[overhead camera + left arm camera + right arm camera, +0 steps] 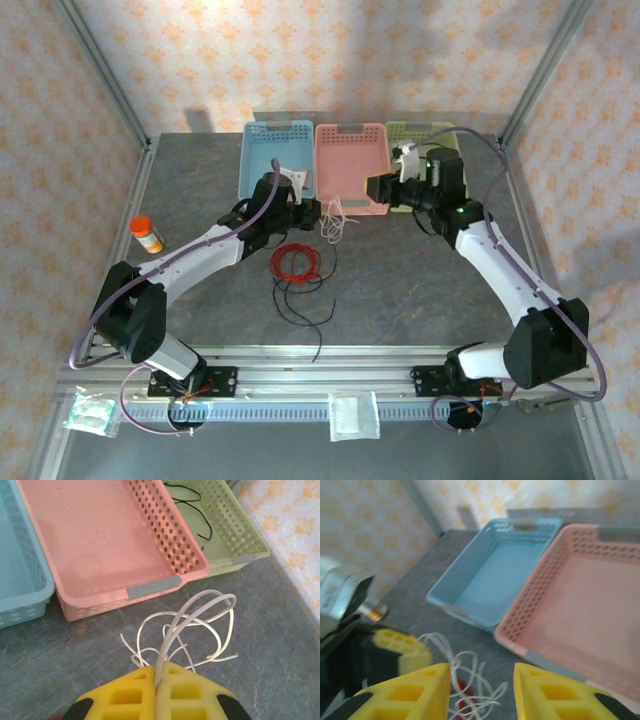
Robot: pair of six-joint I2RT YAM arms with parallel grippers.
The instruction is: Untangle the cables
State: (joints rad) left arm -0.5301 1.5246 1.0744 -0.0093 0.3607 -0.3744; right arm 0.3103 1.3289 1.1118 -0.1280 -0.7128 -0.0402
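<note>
My left gripper (159, 672) is shut on the pale white cable (200, 625), whose loops arch up from the yellow pads and spill onto the grey table in front of the pink basket (155, 587). From above, the white cable (338, 222) lies just right of the left gripper (308, 212). The red cable (297, 262) is coiled nearer the arms, with a black cable (300, 305) trailing from it. My right gripper (482, 672) hangs open above the white cable (470, 680), nothing between its fingers; the red cable (462, 687) peeks underneath. It hovers at the pink basket's front edge (375, 192).
Blue (278, 160), pink (352, 165) and green (425, 132) baskets line the back. A black wire (197, 500) lies in the green basket (240, 535). An orange bottle (147, 234) stands at the left. White packets (355, 415) lie on the front rail.
</note>
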